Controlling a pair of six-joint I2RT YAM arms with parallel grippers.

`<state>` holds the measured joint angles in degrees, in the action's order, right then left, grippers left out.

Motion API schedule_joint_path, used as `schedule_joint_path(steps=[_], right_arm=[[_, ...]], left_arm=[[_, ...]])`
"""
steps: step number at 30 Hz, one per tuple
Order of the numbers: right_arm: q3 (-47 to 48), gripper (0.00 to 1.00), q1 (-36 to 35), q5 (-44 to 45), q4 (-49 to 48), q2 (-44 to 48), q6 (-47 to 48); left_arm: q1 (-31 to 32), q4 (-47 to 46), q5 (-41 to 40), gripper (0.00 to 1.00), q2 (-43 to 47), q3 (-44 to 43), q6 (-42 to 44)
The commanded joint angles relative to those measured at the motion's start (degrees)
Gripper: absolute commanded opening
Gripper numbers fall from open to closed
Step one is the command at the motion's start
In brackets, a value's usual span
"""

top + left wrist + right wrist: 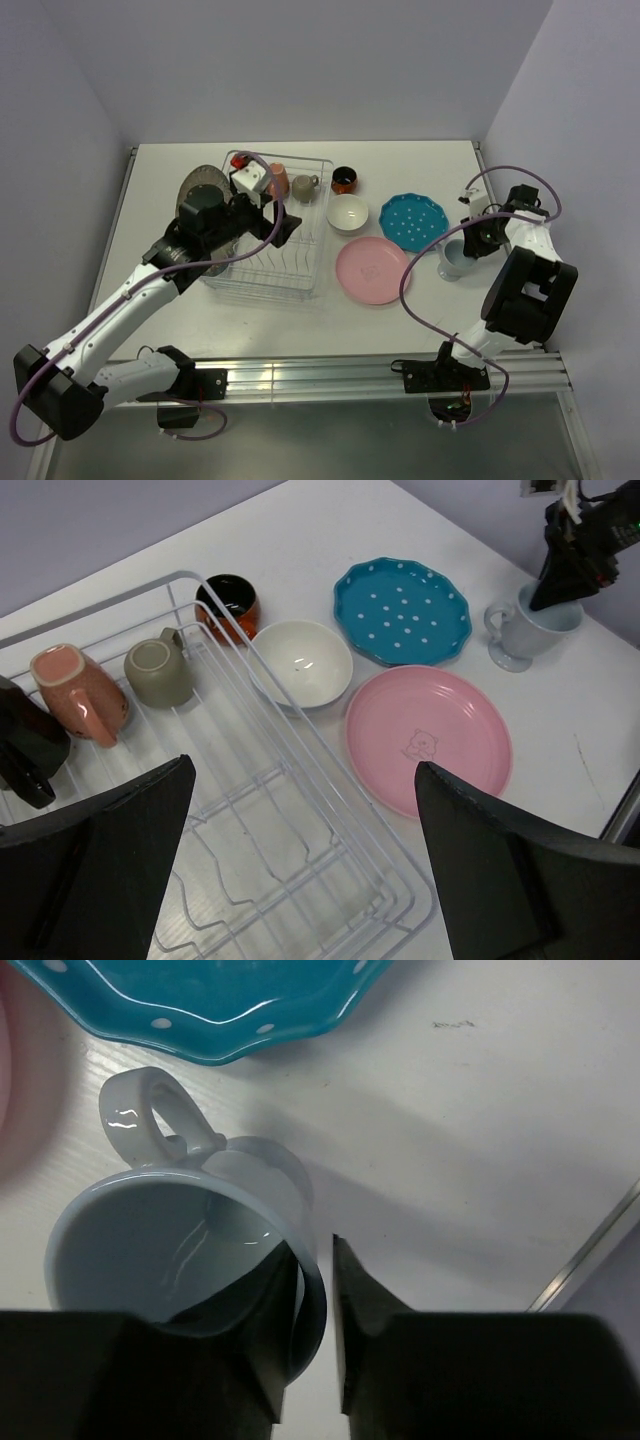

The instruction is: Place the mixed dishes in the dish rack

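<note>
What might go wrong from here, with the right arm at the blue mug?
The right gripper straddles only one side of the rim of the pale blue mug; lifted so, it may tilt or slip.
The teal dotted plate lies close by the handle; a swinging mug might clip it.
The left gripper hangs open over the dish rack, so the arms may crowd there.
</note>
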<state>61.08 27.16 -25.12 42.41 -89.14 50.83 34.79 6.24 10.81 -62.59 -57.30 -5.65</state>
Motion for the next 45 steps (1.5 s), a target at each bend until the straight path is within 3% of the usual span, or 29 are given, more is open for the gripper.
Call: schedule_joint_path(steps=[1, 6, 14, 20, 24, 27, 31, 35, 40, 45], right_arm=[[1.3, 0.24, 0.4, -2.7, -0.7, -0.8, -0.9], [1.7, 0.11, 0.6, -4.6, 2.0, 1.6, -0.2], [4.0, 0.04, 2.4, -14.2, 12.6, 10.1, 2.3], [6.6, 0.0, 2.3, -27.3, 19.8, 16.1, -0.3], [9.1, 0.0, 0.4, -42.8, 21.2, 14.1, -9.8], [9.7, 0.0, -1.9, -50.2, 19.1, 11.9, -18.5], [10.7, 0.0, -8.0, -59.0, 13.7, 10.0, -29.1], [13.3, 0.0, -10.6, -64.9, 10.8, 8.4, -38.0], [19.1, 0.0, -12.2, -67.3, 23.7, 2.0, -31.9], [20.5, 0.0, -14.3, -67.8, 26.0, -0.8, -30.8]], left_arm=[[-0.2, -4.6, 4.4, 0.99, 2.9, 0.7, -0.2], [-0.6, -9.6, 8.1, 0.99, 5.2, 3.2, -2.0], [-0.6, -20.7, 19.2, 0.99, 5.9, 8.2, -9.8], [-0.9, -38.8, 25.8, 0.99, 0.9, 11.5, -28.5], [-0.9, -49.8, 25.4, 0.99, -4.3, 10.5, -47.7], [0.5, -56.1, 22.8, 0.99, -8.2, 9.1, -53.3], [3.4, -51.7, 18.8, 0.99, -12.1, 4.2, -47.4], [4.9, -50.8, 17.8, 0.99, -15.5, 1.8, -47.3], [5.7, -53.9, 16.4, 0.99, -19.6, 0.5, -51.0], [6.8, -55.9, 17.8, 0.99, -23.9, -2.0, -54.6]])
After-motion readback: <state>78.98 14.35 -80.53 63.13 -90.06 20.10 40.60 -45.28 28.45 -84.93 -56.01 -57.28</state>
